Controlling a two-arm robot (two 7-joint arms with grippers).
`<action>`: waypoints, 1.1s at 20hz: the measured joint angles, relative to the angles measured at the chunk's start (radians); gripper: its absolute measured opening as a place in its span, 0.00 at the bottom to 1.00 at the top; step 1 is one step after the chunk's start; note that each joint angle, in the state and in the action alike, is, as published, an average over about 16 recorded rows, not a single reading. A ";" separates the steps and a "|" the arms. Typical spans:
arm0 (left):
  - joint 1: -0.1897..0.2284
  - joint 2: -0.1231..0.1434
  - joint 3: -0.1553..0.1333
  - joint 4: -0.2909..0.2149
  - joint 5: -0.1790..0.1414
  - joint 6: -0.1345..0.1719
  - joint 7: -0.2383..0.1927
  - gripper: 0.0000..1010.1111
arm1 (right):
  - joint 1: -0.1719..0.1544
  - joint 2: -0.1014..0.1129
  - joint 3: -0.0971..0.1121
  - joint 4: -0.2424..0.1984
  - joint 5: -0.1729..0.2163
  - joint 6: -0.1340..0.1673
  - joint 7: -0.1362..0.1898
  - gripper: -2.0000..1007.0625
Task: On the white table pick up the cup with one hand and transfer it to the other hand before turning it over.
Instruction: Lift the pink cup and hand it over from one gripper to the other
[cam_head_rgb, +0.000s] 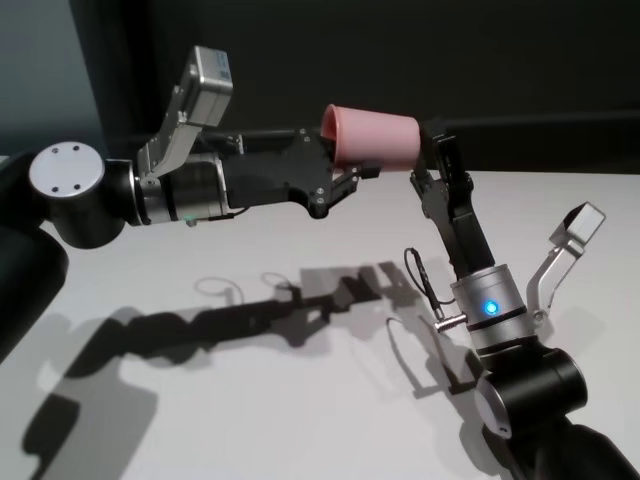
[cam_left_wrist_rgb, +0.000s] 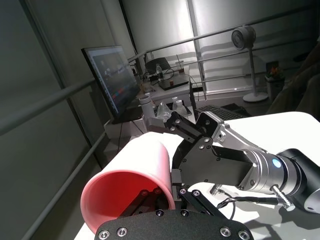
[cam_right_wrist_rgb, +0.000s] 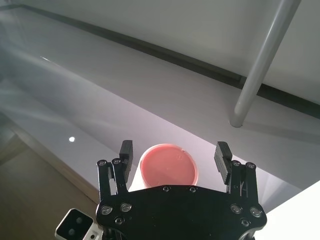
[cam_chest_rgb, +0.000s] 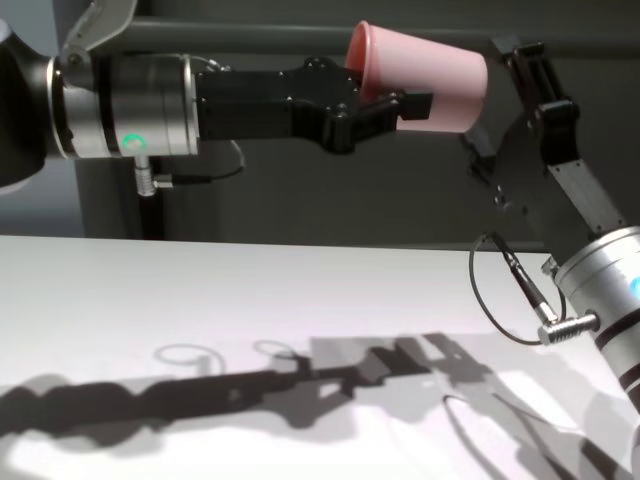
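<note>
The pink cup (cam_head_rgb: 375, 137) lies on its side in the air, high above the white table (cam_head_rgb: 250, 400). My left gripper (cam_head_rgb: 350, 165), on the arm with the green light, is shut on the cup's rim end (cam_left_wrist_rgb: 135, 175), also shown in the chest view (cam_chest_rgb: 425, 70). My right gripper (cam_head_rgb: 435, 150), on the arm with the blue light, reaches up to the cup's base end. In the right wrist view its fingers (cam_right_wrist_rgb: 126, 152) stand apart on either side of the cup's base (cam_right_wrist_rgb: 167, 167), with gaps, so it is open.
Both arms cast shadows on the bare tabletop (cam_chest_rgb: 200, 300). A looped black cable (cam_chest_rgb: 510, 290) hangs by the right wrist. Beyond the table, a rail, a monitor (cam_left_wrist_rgb: 112, 80) and a desk show in the left wrist view.
</note>
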 joint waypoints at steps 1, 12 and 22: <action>0.000 0.000 0.000 0.000 0.000 0.000 0.000 0.04 | 0.003 0.001 -0.003 0.004 0.002 0.000 0.003 0.99; 0.000 0.001 0.000 0.000 0.000 0.000 0.000 0.04 | 0.039 0.004 -0.035 0.060 0.025 0.004 0.032 0.99; 0.000 0.001 0.000 0.000 0.000 0.000 0.000 0.04 | 0.060 0.010 -0.068 0.080 0.033 0.004 0.045 0.99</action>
